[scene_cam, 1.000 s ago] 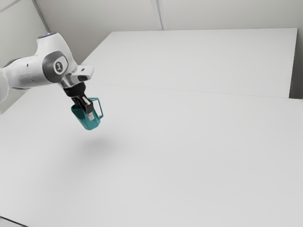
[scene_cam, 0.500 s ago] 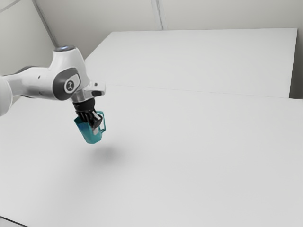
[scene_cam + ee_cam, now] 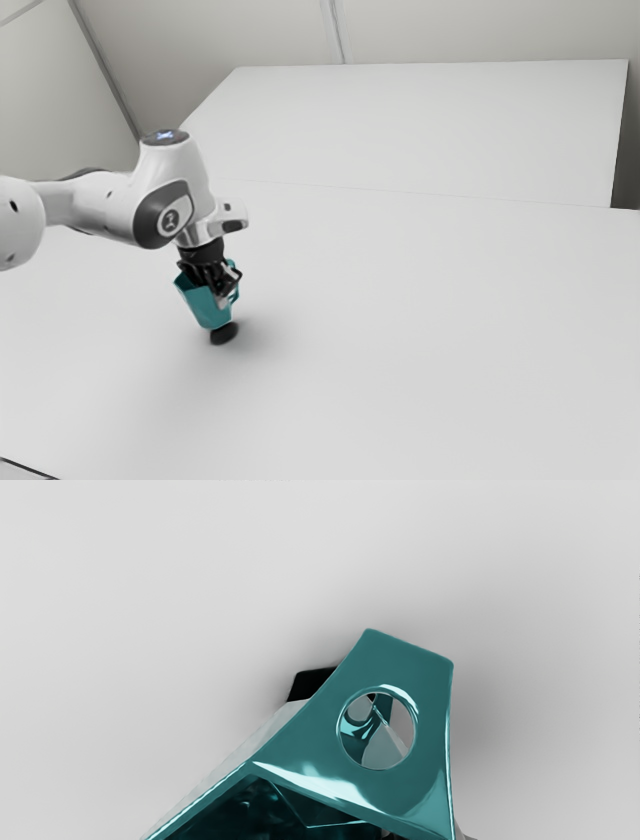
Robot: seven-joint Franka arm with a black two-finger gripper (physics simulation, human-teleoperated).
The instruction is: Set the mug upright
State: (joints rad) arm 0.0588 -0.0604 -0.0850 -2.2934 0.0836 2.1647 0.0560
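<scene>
The black gripper (image 3: 222,289) points down in the exterior view, shut on the teal mug (image 3: 204,306) near its handle side. The mug leans, its mouth toward the exterior view's upper left and its base lower, toward the right; its handle is on the exterior view's right, partly behind the fingers. A dark patch lies just below the base; whether the base touches the table cannot be told. In the wrist view the mug (image 3: 400,667) shows its handle with a round hole and part of its dark inside. A pale strip and a black piece stand out past its edge.
The wide white table (image 3: 420,330) extends toward the exterior view's right and front. Another pale surface (image 3: 430,130) stands beyond a thin seam at the back. A dark line crosses the lower left corner.
The arm has carried the mug downward and toward the exterior view's right, closer to the table. The mug remains tilted in the grip, and the dark patch has appeared under its base.
</scene>
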